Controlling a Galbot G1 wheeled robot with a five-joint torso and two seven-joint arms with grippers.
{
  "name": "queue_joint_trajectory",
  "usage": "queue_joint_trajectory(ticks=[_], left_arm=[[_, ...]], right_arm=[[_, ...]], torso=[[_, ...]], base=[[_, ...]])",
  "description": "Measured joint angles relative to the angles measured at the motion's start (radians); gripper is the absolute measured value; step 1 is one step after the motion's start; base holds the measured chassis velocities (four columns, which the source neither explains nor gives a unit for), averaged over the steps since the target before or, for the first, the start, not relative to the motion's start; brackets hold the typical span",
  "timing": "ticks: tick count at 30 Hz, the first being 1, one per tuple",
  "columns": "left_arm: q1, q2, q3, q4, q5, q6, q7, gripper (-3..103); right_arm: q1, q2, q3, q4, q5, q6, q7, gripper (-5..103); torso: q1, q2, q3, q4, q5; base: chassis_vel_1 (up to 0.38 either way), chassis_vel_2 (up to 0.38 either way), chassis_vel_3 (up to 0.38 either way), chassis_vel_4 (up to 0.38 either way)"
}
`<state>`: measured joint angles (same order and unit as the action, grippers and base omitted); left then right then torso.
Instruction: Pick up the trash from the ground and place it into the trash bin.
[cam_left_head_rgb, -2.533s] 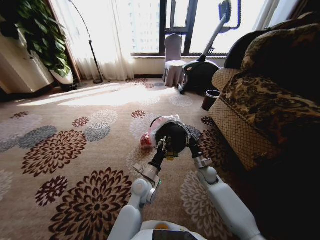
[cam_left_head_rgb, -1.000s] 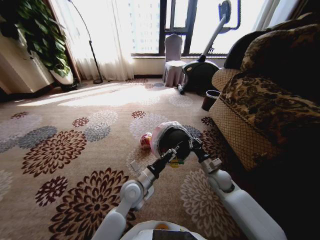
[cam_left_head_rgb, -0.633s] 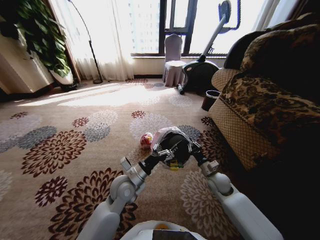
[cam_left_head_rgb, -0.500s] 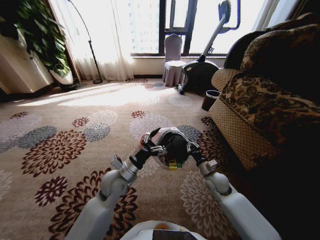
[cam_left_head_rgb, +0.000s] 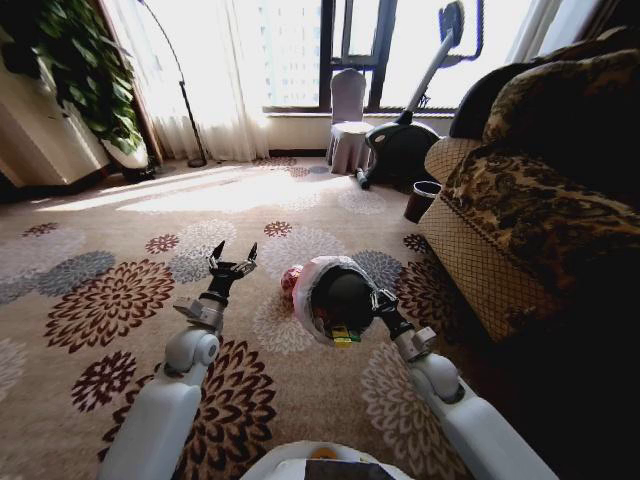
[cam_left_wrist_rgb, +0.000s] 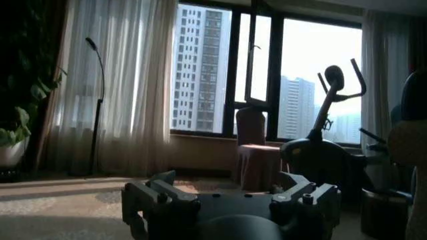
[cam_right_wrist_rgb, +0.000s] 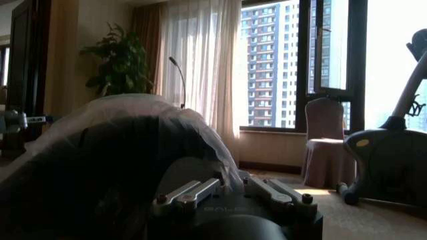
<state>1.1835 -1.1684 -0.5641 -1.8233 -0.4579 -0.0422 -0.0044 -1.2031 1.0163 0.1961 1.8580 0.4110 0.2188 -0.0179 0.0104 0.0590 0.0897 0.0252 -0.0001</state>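
Holding the trash bin (cam_left_head_rgb: 340, 298) tipped off the carpet (cam_left_head_rgb: 120, 300), the right tool (cam_left_head_rgb: 376, 299) was clamped on the bin's rim at about 3 o'clock, its mouth turned toward the robot. The bin was a small round black pot with a thin, crinkled whitish liner ruffled round the rim; the right wrist view showed that filmy liner (cam_right_wrist_rgb: 133, 112) bulging just ahead of the right tool (cam_right_wrist_rgb: 233, 192). A yellow-and-green scrap (cam_left_head_rgb: 343, 333) showed at the bin's lower lip, at 6 o'clock. The left tool (cam_left_head_rgb: 232, 264) was raised at 9 o'clock of the bin, well apart from it, fingers spread and holding nothing; the left wrist view showed the left tool (cam_left_wrist_rgb: 230, 200) empty. A red-white wad (cam_left_head_rgb: 291, 279), soft and crumpled, lay on the flowered pile carpet at 10 o'clock of the bin, just beside it. By my reading, a drop was finished and the wad was next: the left tool would need to descend and pinch it gently.
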Motion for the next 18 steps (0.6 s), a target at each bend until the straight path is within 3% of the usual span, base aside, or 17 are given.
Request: queue_joint_trajectory(ticks=[6, 12, 18], left_arm=[[-0.014, 0.012, 0.049, 0.315, 0.103, -0.095, 0.053, 100], [-0.01, 0.003, 0.08, 0.411, 0.06, -0.115, 0.139, 100], [-0.042, -0.011, 0.113, 0.463, 0.085, -0.108, 0.183, 100]], right_arm=[[0.01, -0.008, -0.005, 0.003, 0.006, 0.011, 0.0, 0], [0.023, -0.002, -0.012, -0.024, -0.025, 0.034, 0.0, 0], [0.017, -0.001, -0.02, -0.024, -0.028, 0.036, 0.0, 0]], torso=[[0.0, 0.0, 0.0, 0.0008, -0.0003], [0.0, 0.0, 0.0, 0.0006, 0.0], [0.0, 0.0, 0.0, 0.0006, 0.0001]], base=[[-0.06, 0.077, 0.071, -0.062], [-0.192, 0.192, 0.213, -0.171], [-0.274, 0.271, 0.282, -0.29]])
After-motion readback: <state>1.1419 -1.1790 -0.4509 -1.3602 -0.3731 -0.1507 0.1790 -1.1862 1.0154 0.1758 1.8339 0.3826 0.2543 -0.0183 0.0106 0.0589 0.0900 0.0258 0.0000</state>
